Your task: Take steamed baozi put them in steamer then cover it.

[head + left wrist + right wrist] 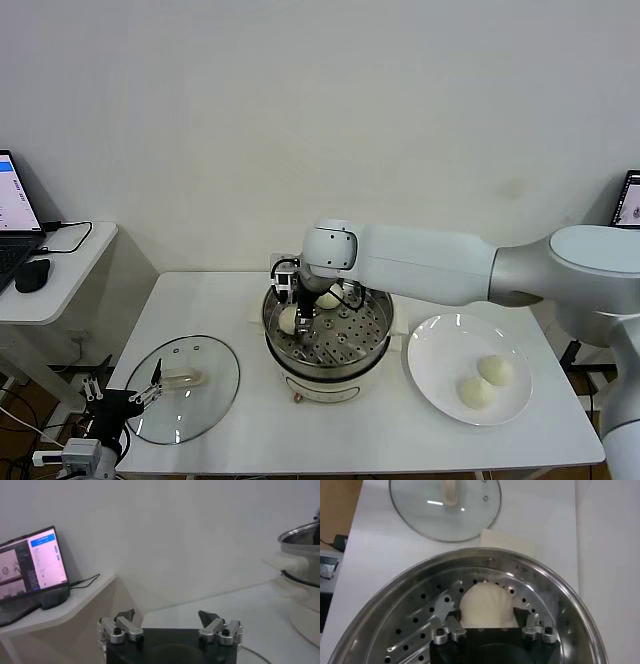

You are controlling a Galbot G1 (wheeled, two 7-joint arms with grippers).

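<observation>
1. As the left gripper [150, 388] waits raised at the table's left edge, its fingers stand apart and hold nothing; it is just beside the glass lid [185, 388], which lies flat on the table, so this arm is the nearer one for covering.
2. In the middle stands the steamer [328, 340], with the right gripper [302, 318] inside it, above the left part of the perforated tray. Its fingers are spread on both sides of one baozi [486, 606] that rests on the tray; I judge the bun is released, not clamped.
3. A second baozi [328, 297] lies at the far side of the tray, so two are in the steamer.
4. On the right, the white plate [440, 345] carries two more baozi [494, 369]. They lie to the right of the right gripper, and this arm is nearer to them.
5. Count: four baozi, one steamer, one lid, one plate.
</observation>
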